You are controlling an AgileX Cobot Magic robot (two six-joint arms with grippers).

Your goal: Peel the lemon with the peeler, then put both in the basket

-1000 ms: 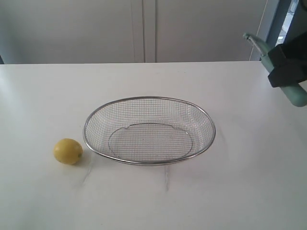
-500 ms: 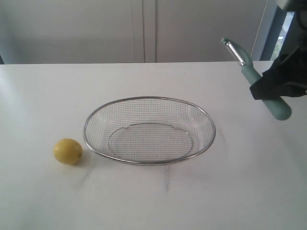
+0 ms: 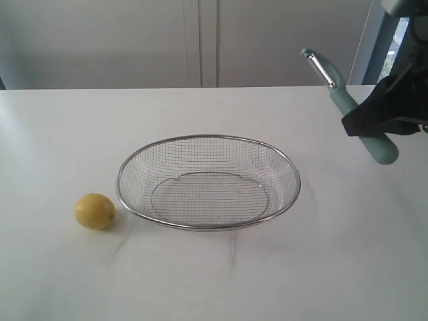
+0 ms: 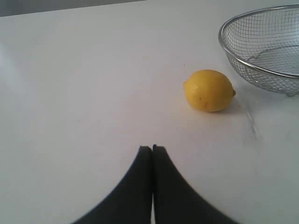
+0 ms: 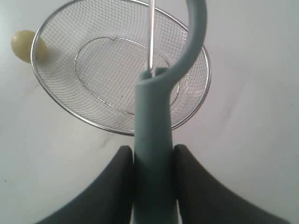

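Observation:
The yellow lemon [image 3: 94, 211] lies on the white table just left of the wire mesh basket [image 3: 208, 229]. In the left wrist view the lemon [image 4: 208, 90] sits ahead of my left gripper [image 4: 152, 148], whose fingers are shut with nothing between them; the basket [image 4: 243, 67] rim is beyond it. My right gripper [image 3: 376, 118] hangs in the air right of the basket, shut on the teal handle of the peeler [image 3: 350, 106], blade pointing up and left. In the right wrist view the peeler [image 5: 155, 140] handle is clamped in the right gripper [image 5: 153, 150], above the basket [image 5: 70, 111] and the lemon [image 5: 21, 44].
The white table [image 3: 200, 281] ends at a far edge in front of a pale wall with cabinet doors [image 3: 200, 40]. A window strip [image 3: 401, 33] shows at the far right.
My right gripper has carried the peeler leftward from the right edge of the view toward the basket. The lemon and basket have not moved.

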